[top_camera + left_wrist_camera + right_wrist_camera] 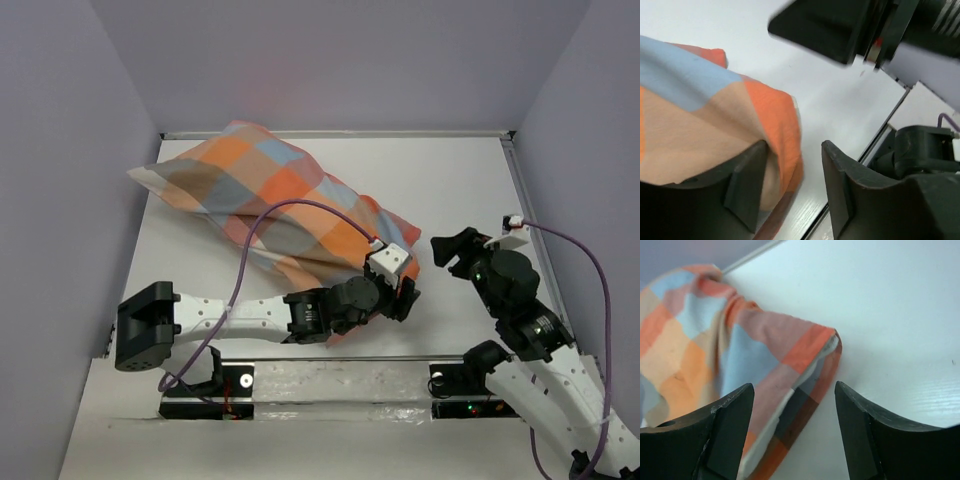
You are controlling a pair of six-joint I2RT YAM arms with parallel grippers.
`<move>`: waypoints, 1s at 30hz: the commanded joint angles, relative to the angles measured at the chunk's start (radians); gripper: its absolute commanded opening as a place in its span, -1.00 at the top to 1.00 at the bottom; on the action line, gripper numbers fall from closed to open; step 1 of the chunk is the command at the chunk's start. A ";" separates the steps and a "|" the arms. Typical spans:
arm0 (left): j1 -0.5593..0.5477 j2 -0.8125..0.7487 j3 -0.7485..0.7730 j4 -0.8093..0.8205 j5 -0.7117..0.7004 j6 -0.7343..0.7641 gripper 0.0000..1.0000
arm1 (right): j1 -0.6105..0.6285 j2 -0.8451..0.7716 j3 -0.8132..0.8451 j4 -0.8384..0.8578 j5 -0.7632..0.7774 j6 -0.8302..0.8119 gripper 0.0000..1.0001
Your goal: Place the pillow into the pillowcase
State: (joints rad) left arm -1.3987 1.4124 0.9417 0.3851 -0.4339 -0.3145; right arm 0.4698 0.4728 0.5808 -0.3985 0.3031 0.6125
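Left gripper [792,147] stands spread, pillowcase [270,190] hem draped against one finger; right gripper [794,386] spread, empty. We see no pillow, presumably inside; we should lift clear without snagging cloth.

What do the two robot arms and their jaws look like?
The left arm and right arm have white link shells and black joint housings. Each trails a purple cable to a white wrist module. Their jaws are matte black, broad curved wedges.
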 commanded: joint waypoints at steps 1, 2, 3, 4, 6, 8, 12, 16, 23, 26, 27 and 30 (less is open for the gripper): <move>-0.002 0.033 0.063 0.029 0.110 -0.024 -0.71 | -0.003 0.064 0.156 -0.017 0.044 -0.088 -0.47; -0.008 0.039 0.081 -0.041 0.141 -0.018 -0.87 | -0.003 0.110 0.189 -0.014 0.012 -0.095 -0.50; -0.035 0.040 0.118 -0.110 0.141 -0.008 -0.98 | -0.003 0.200 0.192 0.013 -0.055 -0.086 -0.53; -0.052 0.033 0.135 -0.144 0.112 0.009 -0.98 | -0.003 0.240 0.170 0.041 -0.077 -0.074 -0.54; -0.085 -0.012 0.169 -0.219 0.043 0.026 -0.98 | -0.003 0.320 0.136 0.140 -0.075 -0.046 -0.58; -0.105 -0.131 0.134 -0.271 -0.075 -0.048 -0.98 | -0.003 0.363 0.108 0.209 -0.050 -0.037 -0.68; -0.097 -0.390 -0.106 -0.372 -0.253 -0.314 -0.97 | -0.022 0.457 0.120 0.254 -0.045 -0.045 -0.66; -0.098 -0.628 -0.342 -0.555 -0.313 -0.651 -0.89 | -0.082 0.491 0.126 0.294 -0.217 -0.056 -0.53; -0.100 -0.794 -0.511 -0.634 -0.373 -0.842 -0.81 | -0.100 0.448 0.110 0.294 -0.295 -0.080 -0.54; -0.100 -0.777 -0.531 -0.603 -0.359 -0.848 -0.80 | -0.109 0.435 0.105 0.285 -0.317 -0.088 -0.54; -0.099 -0.771 -0.544 -0.606 -0.352 -0.859 -0.79 | -0.109 0.440 0.105 0.285 -0.329 -0.089 -0.54; -0.097 -0.759 -0.589 -0.520 -0.322 -0.845 -0.77 | -0.119 0.466 0.111 0.285 -0.352 -0.091 -0.54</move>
State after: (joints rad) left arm -1.4971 0.6411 0.3973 -0.2276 -0.7162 -1.1042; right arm 0.3649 0.9245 0.6815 -0.1551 0.0051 0.5449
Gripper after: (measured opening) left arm 0.898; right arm 0.768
